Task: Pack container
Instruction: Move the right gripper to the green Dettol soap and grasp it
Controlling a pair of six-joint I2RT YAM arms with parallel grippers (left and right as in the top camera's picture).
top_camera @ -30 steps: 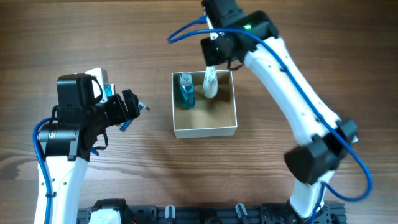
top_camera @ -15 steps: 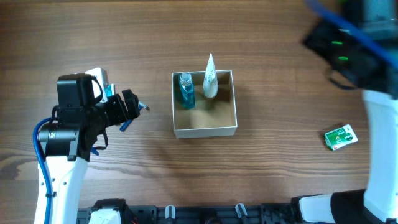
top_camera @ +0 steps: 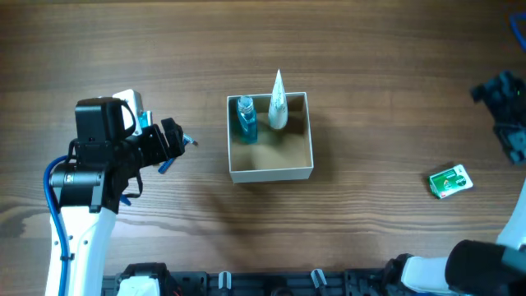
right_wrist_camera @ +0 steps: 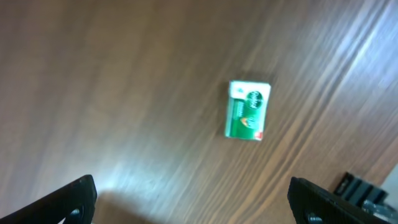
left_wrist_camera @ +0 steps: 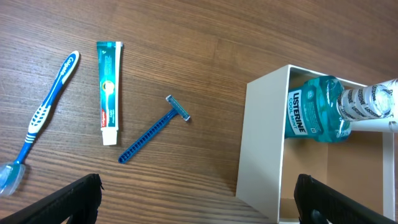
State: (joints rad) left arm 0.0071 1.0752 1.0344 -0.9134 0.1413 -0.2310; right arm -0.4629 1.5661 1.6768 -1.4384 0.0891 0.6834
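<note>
The container (top_camera: pixel 271 173), a square white-walled box with a tan inside, sits mid-table. A blue mouthwash bottle (top_camera: pixel 246 120) and a white tube (top_camera: pixel 279 103) lean against its far wall. My left gripper (top_camera: pixel 177 144) hovers open to the left of it. In the left wrist view the left gripper (left_wrist_camera: pixel 199 205) is empty, with the container's wall (left_wrist_camera: pixel 264 137) and the mouthwash bottle (left_wrist_camera: pixel 317 112) ahead on the right. My right gripper (top_camera: pixel 505 115) is at the far right edge. In its own view, slightly blurred, the right gripper (right_wrist_camera: pixel 193 205) is open and empty above a green pack (right_wrist_camera: pixel 249 110).
A blue toothbrush (left_wrist_camera: pixel 43 118), a toothpaste tube (left_wrist_camera: pixel 109 92) and a blue razor (left_wrist_camera: pixel 155 129) lie on the wood left of the container, mostly under my left arm. The green pack (top_camera: pixel 450 182) lies on the table at the right.
My right gripper let go of the white tube, which now stands in the container. The right arm then swung away to the far right edge. The left arm has not moved.
</note>
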